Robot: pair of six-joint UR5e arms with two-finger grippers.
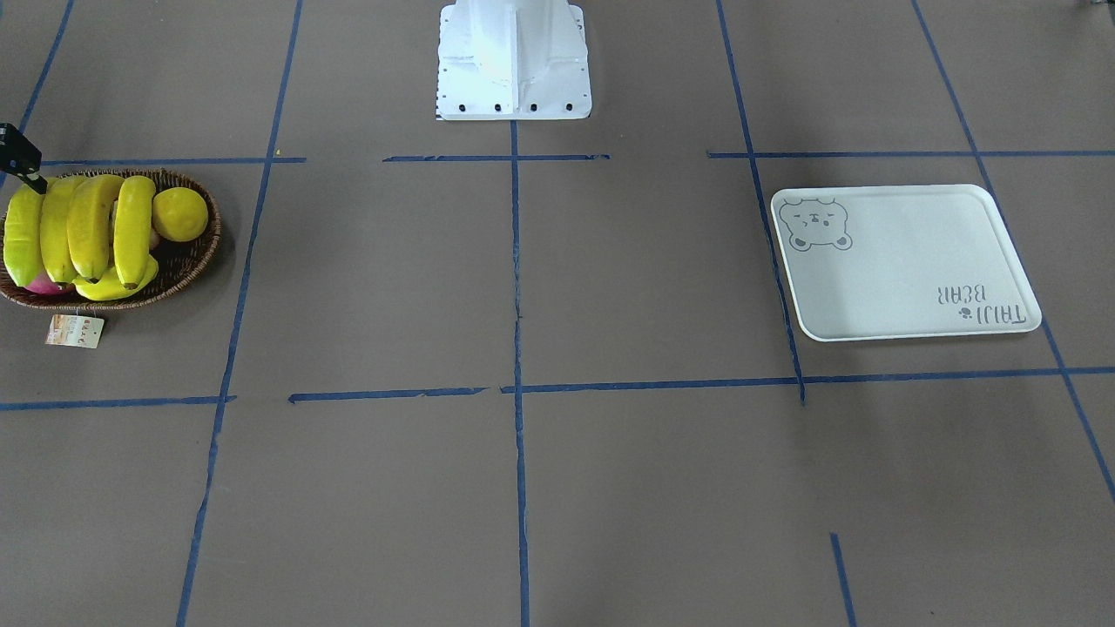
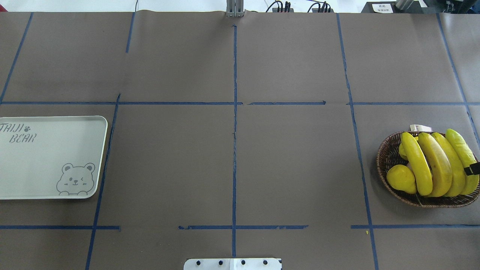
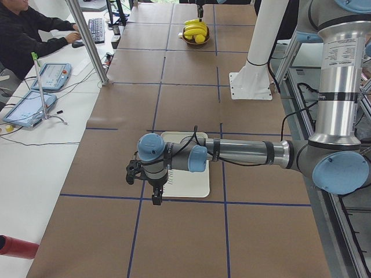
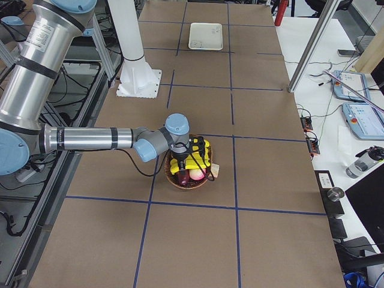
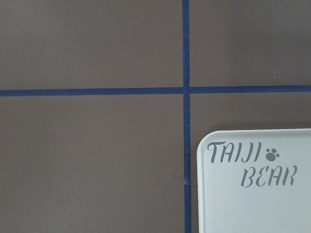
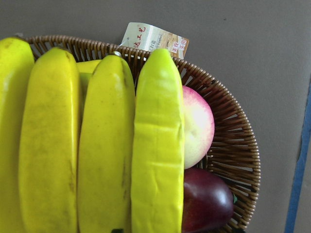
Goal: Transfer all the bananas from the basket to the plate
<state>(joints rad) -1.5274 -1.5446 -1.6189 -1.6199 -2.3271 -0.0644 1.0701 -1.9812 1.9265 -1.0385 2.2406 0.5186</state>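
Right gripper [image 4: 193, 157]: low over the basket [image 2: 383, 161], one dark fingertip [image 2: 473, 169] showing above the outermost banana; it is open.
Bananas [image 2: 431, 165]: five, four of them side by side directly beneath this gripper, all in the basket, lying over a peach [image 6: 198, 124] and a dark red fruit [image 6: 206, 201].
Left gripper [image 3: 155, 194]: pointing down over a corner of the plate [image 2: 45, 165]; opening cannot be told.
Plate: at the far end of the bench [image 2: 232, 150] from the right gripper.
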